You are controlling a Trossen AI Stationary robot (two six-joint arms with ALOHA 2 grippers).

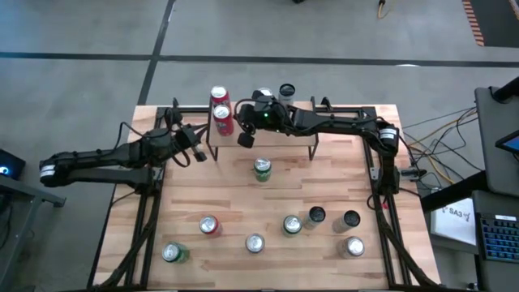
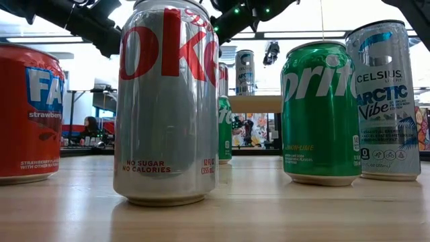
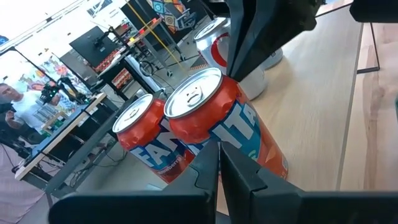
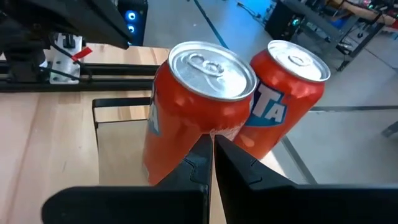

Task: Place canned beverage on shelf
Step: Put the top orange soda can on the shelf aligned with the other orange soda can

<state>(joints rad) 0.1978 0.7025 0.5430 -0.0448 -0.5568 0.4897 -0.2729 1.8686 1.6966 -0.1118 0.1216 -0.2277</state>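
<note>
Standing upright at the left end of the shelf (image 1: 280,128): two red soda cans (image 1: 220,111), touching side by side. Hovering just beside them over the shelf, right gripper (image 1: 246,139), fingers (image 4: 225,163) pressed together, grasping nothing. Waiting just left of the shelf, left gripper (image 1: 200,154), fingers (image 3: 239,174) likewise clenched and empty. Sitting scattered on the table (image 1: 227,195) in front: more cans, among them a green can (image 1: 262,169) closest to the shelf.
</note>
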